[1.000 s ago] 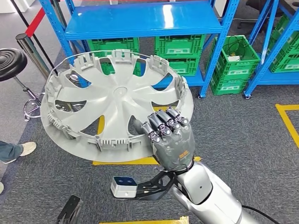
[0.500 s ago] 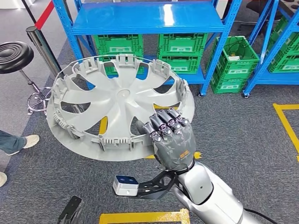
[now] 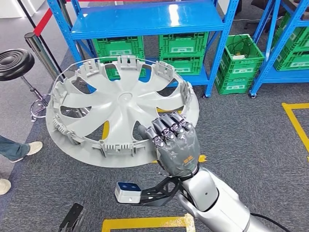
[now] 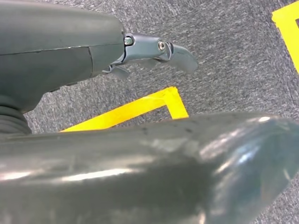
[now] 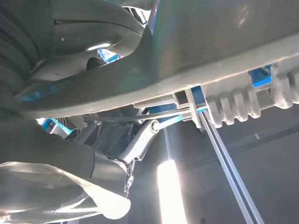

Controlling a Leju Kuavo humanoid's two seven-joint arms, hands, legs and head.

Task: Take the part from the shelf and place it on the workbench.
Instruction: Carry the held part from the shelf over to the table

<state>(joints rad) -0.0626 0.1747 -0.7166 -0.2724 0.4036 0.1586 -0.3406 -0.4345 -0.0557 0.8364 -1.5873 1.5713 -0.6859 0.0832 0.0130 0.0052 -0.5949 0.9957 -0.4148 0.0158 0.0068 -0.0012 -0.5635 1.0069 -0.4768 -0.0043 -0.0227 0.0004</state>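
Item: wheel cover [image 3: 122, 108], grey plastic, round, spoked, inner face up with clips standing around its rim; held in the air over the floor, roughly level with its near-left edge dipping a little, off the shelf and not yet on any workbench. Holder: right hand [image 3: 177, 144], fingers curled over the near-right rim and clamped on it, the arm coming in from the near right; the right wrist view shows the ribbed rim [image 5: 246, 100] pressed close against the hand. Left hand [image 4: 160, 49]: hanging low over the carpet, one finger stretched out with nothing seen in it; whether the hand as a whole is apart or together I cannot tell. Risk: the cover is wide and gripped at one edge alone, so most of it hangs away from the hand; it could likely swing, sag or slip from the fingers during carrying, and its far-left edge could catch the barrier post [image 3: 42, 48] or the stool [image 3: 14, 63], both close by. Surface: grey carpet [image 3: 247, 140] marked with yellow tape [image 3: 295, 121]. Room: blue shelf [image 3: 146, 19] at the far side with green crates [image 3: 184, 53] beneath, more crates far right; a person's shoe [image 3: 31, 147] at the left edge.
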